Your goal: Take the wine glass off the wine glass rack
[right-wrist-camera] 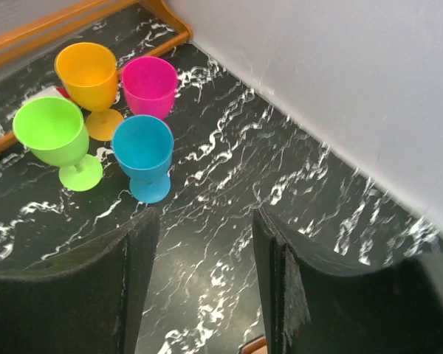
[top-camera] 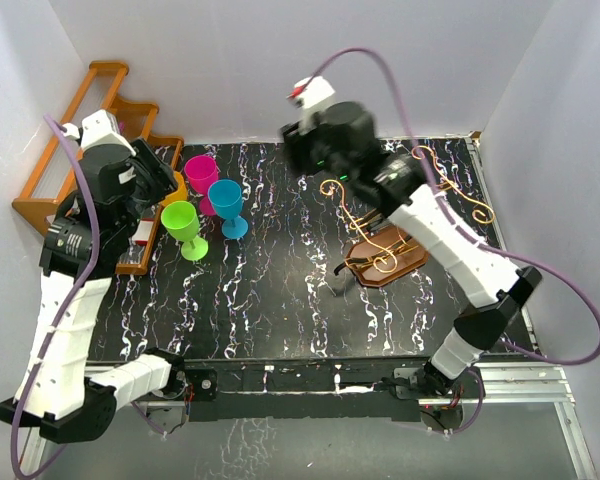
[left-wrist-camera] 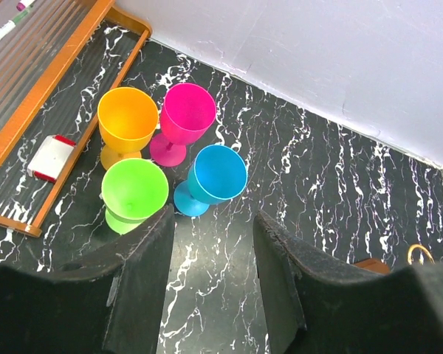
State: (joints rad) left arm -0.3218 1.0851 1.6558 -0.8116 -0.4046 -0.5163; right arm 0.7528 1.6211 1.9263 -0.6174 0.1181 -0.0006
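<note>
The wine glass rack (top-camera: 395, 222), gold wire scrolls on a dark brown base (top-camera: 408, 262), stands at the right of the table; I see no glass on its arms. Several plastic wine glasses stand upright at the left: magenta (top-camera: 201, 173), blue (top-camera: 226, 198), green (top-camera: 180, 218) and orange (left-wrist-camera: 127, 118). My left gripper (left-wrist-camera: 213, 217) is open and empty, raised over the table just near the green and blue glasses. My right gripper (right-wrist-camera: 205, 215) is open and empty, raised left of the rack and pointing at the glasses.
An orange-brown stepped wooden shelf (top-camera: 80, 125) stands at the far left against the wall, with a small white and red item (left-wrist-camera: 50, 157) on it. White walls close the back and sides. The rack's base edge (right-wrist-camera: 255, 345) shows under my right gripper.
</note>
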